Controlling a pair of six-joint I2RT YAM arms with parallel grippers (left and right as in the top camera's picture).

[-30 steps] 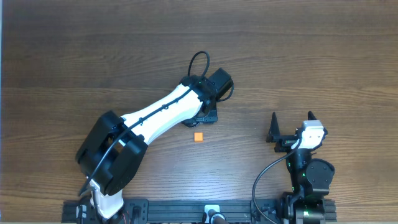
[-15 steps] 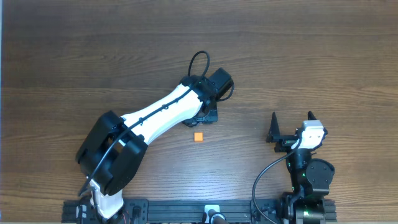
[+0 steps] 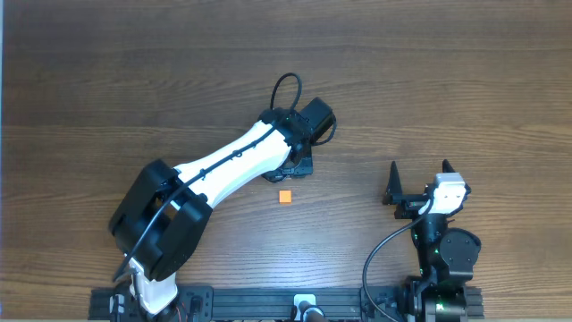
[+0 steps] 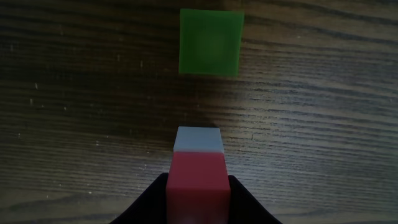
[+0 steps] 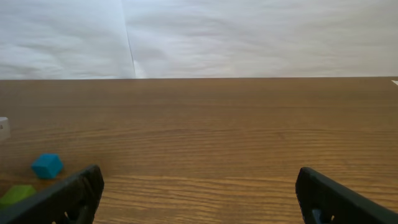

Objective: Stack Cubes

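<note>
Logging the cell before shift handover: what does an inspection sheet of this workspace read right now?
Surface: wooden table, dark grain.
Job's things: red cube held, pale cube beside or under it; green cube, orange cube, blue cube loose on the table.
Clutter: white item, too cut off to identify.
Grippers: left gripper shut on red cube; right gripper open, empty.
Cables: black cable loop at the left wrist.
Surroundings: white backdrop behind the table.
</note>
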